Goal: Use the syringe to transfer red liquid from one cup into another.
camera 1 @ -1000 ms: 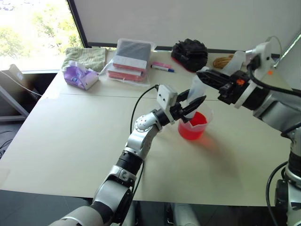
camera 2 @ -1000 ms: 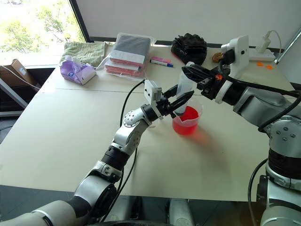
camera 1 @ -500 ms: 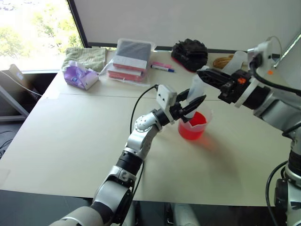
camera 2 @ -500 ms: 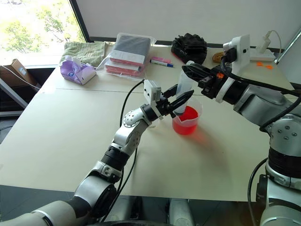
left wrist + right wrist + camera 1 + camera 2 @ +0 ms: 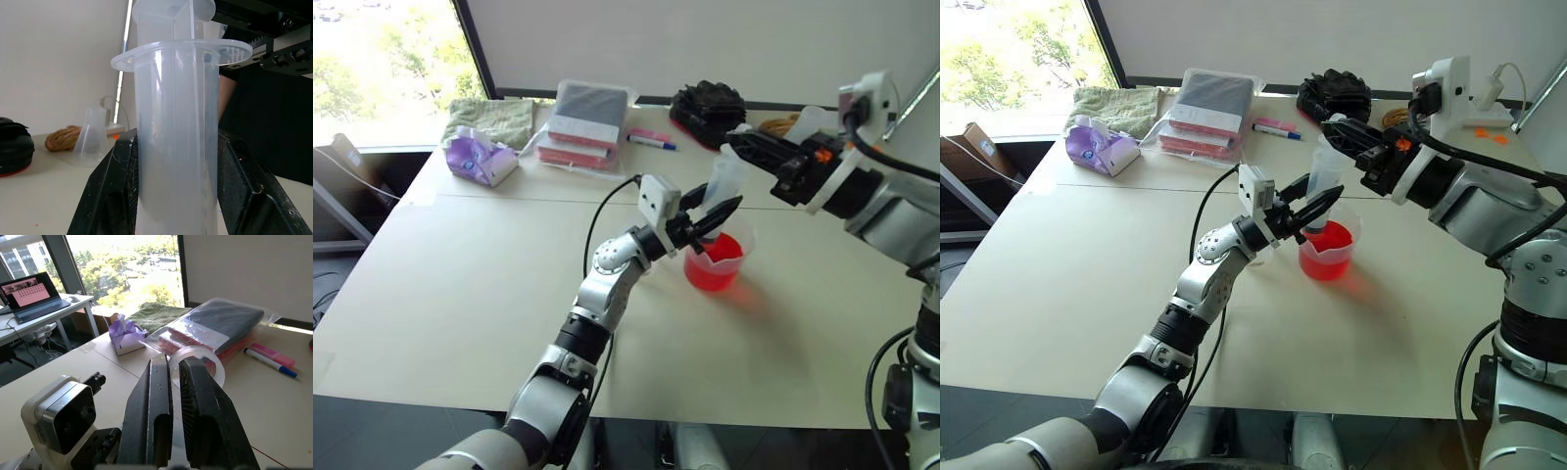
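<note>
Between the left gripper's (image 5: 1310,205) two black fingers (image 5: 110,196) stands the syringe (image 5: 173,132), barrel clamped at mid-length, upright, tip down inside the spouted beaker (image 5: 1330,251) of red liquid (image 5: 1328,257). Right gripper (image 5: 174,377) comes in level from the right with its fingers nearly together, pinched on the plunger's round white top; the flange sits just below that grip. Barrel is stiff, smooth, clear plastic: light, likely slick against hard pads, so a squeeze on the barrel below the flange looks the safest hold, with the flange as a stop against sliding. Plunger should resist at first, then give; a straight pull along the axis would keep the tip from skating around the beaker. Beaker is thin-walled and light, standing loose on the table (image 5: 460,284), easily tipped by a sideways nudge. Small spoutless cup (image 5: 91,137) stands well apart, toward the far edge near a coil of rope (image 5: 62,138).
</note>
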Action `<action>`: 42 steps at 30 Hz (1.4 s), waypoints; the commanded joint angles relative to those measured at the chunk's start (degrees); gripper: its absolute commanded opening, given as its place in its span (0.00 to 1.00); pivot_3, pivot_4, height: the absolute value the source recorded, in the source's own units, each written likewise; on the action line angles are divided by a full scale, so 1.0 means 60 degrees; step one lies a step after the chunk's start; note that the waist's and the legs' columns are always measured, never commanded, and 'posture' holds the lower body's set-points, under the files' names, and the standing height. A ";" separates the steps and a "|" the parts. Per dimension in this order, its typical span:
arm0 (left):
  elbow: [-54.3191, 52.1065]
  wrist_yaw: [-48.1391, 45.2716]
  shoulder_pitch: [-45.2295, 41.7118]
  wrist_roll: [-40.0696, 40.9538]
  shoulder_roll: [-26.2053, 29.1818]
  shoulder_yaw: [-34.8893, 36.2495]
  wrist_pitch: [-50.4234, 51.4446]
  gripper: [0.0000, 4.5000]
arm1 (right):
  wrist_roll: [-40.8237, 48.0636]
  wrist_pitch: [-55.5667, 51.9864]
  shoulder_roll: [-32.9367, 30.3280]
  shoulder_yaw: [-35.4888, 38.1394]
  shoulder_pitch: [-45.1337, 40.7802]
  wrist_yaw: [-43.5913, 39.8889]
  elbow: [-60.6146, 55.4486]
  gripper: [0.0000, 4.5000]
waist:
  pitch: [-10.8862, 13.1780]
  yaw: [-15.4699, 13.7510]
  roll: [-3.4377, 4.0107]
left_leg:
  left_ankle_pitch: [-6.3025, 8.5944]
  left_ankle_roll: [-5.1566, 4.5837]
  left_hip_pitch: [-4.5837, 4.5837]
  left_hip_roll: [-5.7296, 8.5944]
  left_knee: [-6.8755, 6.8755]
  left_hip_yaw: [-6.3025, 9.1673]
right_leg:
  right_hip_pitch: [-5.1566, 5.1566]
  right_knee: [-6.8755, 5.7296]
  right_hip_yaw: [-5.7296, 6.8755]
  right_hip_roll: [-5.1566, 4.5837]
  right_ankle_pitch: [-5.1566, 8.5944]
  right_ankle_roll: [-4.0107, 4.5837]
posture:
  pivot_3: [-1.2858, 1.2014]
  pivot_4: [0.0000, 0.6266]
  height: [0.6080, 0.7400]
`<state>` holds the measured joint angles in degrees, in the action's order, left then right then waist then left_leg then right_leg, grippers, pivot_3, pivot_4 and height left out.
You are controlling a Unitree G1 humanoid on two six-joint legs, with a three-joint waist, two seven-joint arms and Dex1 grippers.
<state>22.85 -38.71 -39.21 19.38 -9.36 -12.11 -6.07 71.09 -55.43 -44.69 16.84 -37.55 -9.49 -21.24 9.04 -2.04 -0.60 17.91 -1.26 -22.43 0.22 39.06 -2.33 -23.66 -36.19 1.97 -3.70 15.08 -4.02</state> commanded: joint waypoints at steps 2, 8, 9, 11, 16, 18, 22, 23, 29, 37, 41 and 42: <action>-0.0112 -0.0407 0.0066 -0.0250 -0.0650 -0.0701 0.0111 0.35 | -0.0018 0.0638 -0.0099 0.0917 -0.0704 0.0259 0.0007 0.07 | 0.0000 -0.0003 0.0000 | 0.0000 0.0000 0.0000 0.0000 0.0000 0.0000 | 0.0000 0.0000 0.0000 0.0000 0.0000 0.0000 | 0.52 0.24 1.00; -0.0116 -0.0431 0.0058 -0.0248 -0.0631 -0.0692 0.0124 0.35 | 0.0021 0.0639 -0.0077 0.0988 -0.0744 0.0303 0.0045 0.07 | 0.0000 -0.0001 0.0000 | 0.0000 0.0000 0.0000 0.0000 0.0000 0.0000 | 0.0000 0.0000 0.0000 0.0000 0.0000 0.0000 | 0.52 0.24 1.00; -0.0122 -0.0433 0.0059 -0.0247 -0.0624 -0.0689 0.0131 0.35 | 0.0015 0.0636 -0.0079 0.0991 -0.0747 0.0306 0.0050 0.07 | 0.0000 -0.0001 0.0000 | 0.0000 0.0000 0.0000 0.0000 -0.0001 0.0000 | 0.0000 0.0000 0.0000 0.0000 0.0000 0.0000 | 0.52 0.24 1.00; -0.0133 -0.0435 0.0061 -0.0242 -0.0613 -0.0682 0.0141 0.35 | -0.0001 0.0629 -0.0079 0.0985 -0.0750 0.0310 0.0050 0.07 | 0.0000 -0.0002 0.0000 | 0.0000 0.0000 0.0000 0.0000 0.0000 0.0000 | 0.0000 0.0000 0.0000 0.0000 0.0000 0.0000 | 0.52 0.24 1.00; -0.0085 -0.0383 -0.0019 -0.0253 -0.0651 -0.0649 0.0139 0.35 | -0.0018 0.0592 -0.0101 0.1014 -0.0639 0.0265 0.0031 0.07 | 0.0000 -0.0003 0.0000 | 0.0000 0.0000 0.0000 0.0000 -0.0001 0.0000 | 0.0000 0.0000 0.0000 0.0000 0.0000 0.0000 | 0.52 0.24 1.00; -0.0081 -0.0366 -0.0053 -0.0249 -0.0657 -0.0627 0.0136 0.35 | 0.0003 0.0543 -0.0117 0.1013 -0.0584 0.0249 0.0009 0.07 | 0.0000 -0.0002 0.0000 | 0.0000 0.0000 0.0000 0.0000 0.0000 0.0000 | -0.0001 0.0000 0.0000 0.0000 0.0000 0.0000 | 0.52 0.24 1.00; -0.0082 -0.0289 -0.0194 -0.0217 -0.0681 -0.0532 0.0126 0.35 | 0.0096 0.0305 -0.0250 0.0964 -0.0248 0.0059 -0.0146 0.07 | 0.0000 -0.0008 0.0000 | 0.0000 0.0000 -0.0001 0.0000 0.0000 0.0000 | -0.0001 0.0001 0.0000 0.0000 0.0000 0.0000 | 0.52 0.24 1.00; -0.0068 -0.0282 -0.0233 -0.0205 -0.0672 -0.0500 0.0122 0.35 | 0.0100 0.0256 -0.0279 0.0930 -0.0185 0.0029 -0.0175 0.07 | 0.0000 -0.0009 0.0000 | 0.0000 0.0000 -0.0001 0.0000 -0.0001 0.0000 | -0.0001 0.0001 0.0000 0.0000 0.0000 0.0000 | 0.52 0.24 1.00; 0.0051 -0.0247 -0.0380 -0.0193 -0.0627 -0.0380 0.0015 0.35 | 0.0187 0.0052 -0.0537 0.0812 0.0145 -0.0170 -0.0312 0.57 | 0.0000 0.0003 0.0000 | 0.0001 -0.0001 -0.0002 -0.0001 -0.0001 0.0000 | -0.0002 0.0001 0.0000 0.0000 0.0000 0.0000 | 0.52 0.24 1.00; 0.0201 -0.0215 -0.0554 -0.0225 -0.0656 -0.0225 -0.0113 0.35 | 0.0246 -0.0069 -0.0882 0.0976 0.0489 -0.0401 -0.0342 0.79 | 0.0001 -0.0009 -0.0001 | 0.0002 -0.0002 -0.0003 -0.0001 -0.0002 0.0000 | -0.0002 0.0004 0.0000 0.0000 0.0000 0.0000 | 0.52 0.24 1.00; 0.0281 -0.0196 -0.0639 -0.0225 -0.0662 -0.0173 -0.0188 0.35 | 0.0617 -0.0249 -0.1149 0.1217 0.0565 -0.0503 -0.0289 0.79 | 0.0001 -0.0011 -0.0001 | 0.0002 -0.0002 -0.0003 -0.0001 -0.0002 0.0000 | -0.0004 0.0004 0.0000 0.0000 0.0000 0.0000 | 0.52 0.24 1.00; 0.0314 -0.0180 -0.0662 -0.0227 -0.0667 -0.0156 -0.0214 0.35 | 0.0732 -0.0289 -0.1226 0.1288 0.0578 -0.0534 -0.0280 0.79 | 0.0001 -0.0009 -0.0001 | 0.0002 -0.0002 -0.0004 -0.0001 -0.0002 0.0000 | -0.0003 0.0004 0.0000 0.0000 0.0000 0.0000 | 0.52 0.24 1.00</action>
<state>25.92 -39.05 -41.07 17.99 -9.36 -12.76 -5.66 74.28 -57.35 -50.93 21.42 -33.59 -12.62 -23.06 9.04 -2.09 -0.61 17.92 -1.27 -22.46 0.21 39.05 -2.33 -23.68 -36.17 1.97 -3.71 15.08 -4.02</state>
